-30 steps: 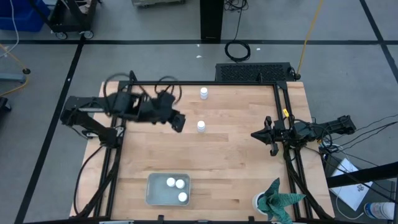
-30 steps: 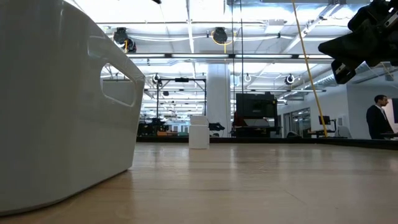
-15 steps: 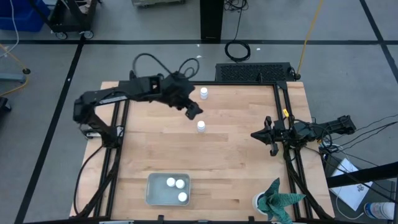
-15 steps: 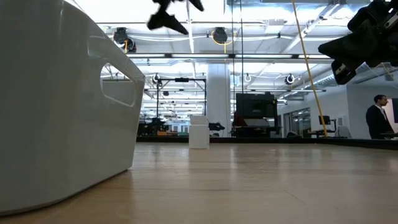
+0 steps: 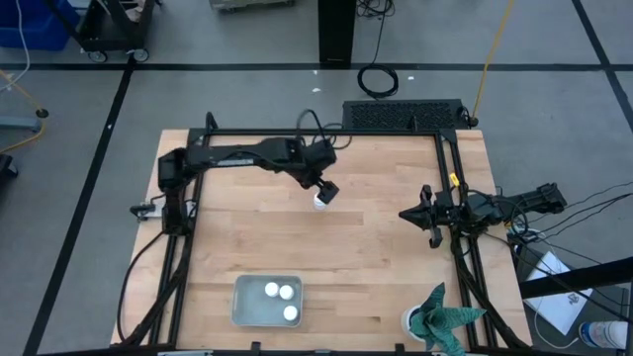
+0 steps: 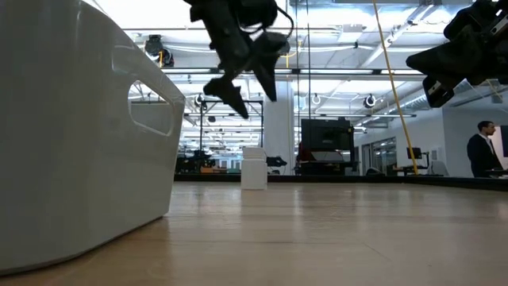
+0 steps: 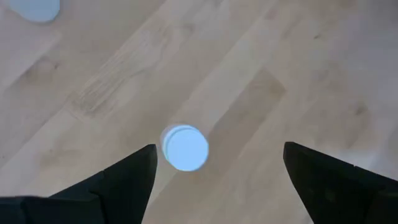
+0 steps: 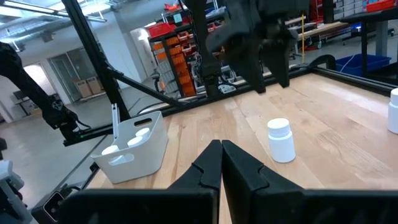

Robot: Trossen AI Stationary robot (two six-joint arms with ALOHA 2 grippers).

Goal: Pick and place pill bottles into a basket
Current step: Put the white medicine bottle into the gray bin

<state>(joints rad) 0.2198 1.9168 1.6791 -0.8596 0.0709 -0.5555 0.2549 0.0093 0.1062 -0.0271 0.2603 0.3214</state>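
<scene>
One white pill bottle [image 5: 319,202] stands upright mid-table; it also shows in the low view [image 6: 254,168] and the right wrist view [image 8: 280,140]. My left gripper [image 5: 323,189] hangs open above it, fingers pointing down, touching nothing. In its wrist view the bottle's cap [image 7: 184,147] lies between the fingers, closer to one, with the gripper [image 7: 219,149] well above. A second bottle [image 7: 34,7] stands nearer the far edge. The basket [image 5: 241,309] near the front edge holds three bottles. My right gripper [image 5: 406,213] rests shut at the right side.
A green-and-white object [image 5: 440,316] sits at the front right corner. A black mat [image 5: 404,114] lies beyond the far edge. Bare wood stretches between the mid-table bottle and the basket. In the low view the basket's wall [image 6: 79,135] fills the left.
My left arm has swung from the table's left side toward its middle, first toward the far edge, then back a little. Its gripper has come down and now hangs over the mid-table bottle. The bottles have stayed in place.
</scene>
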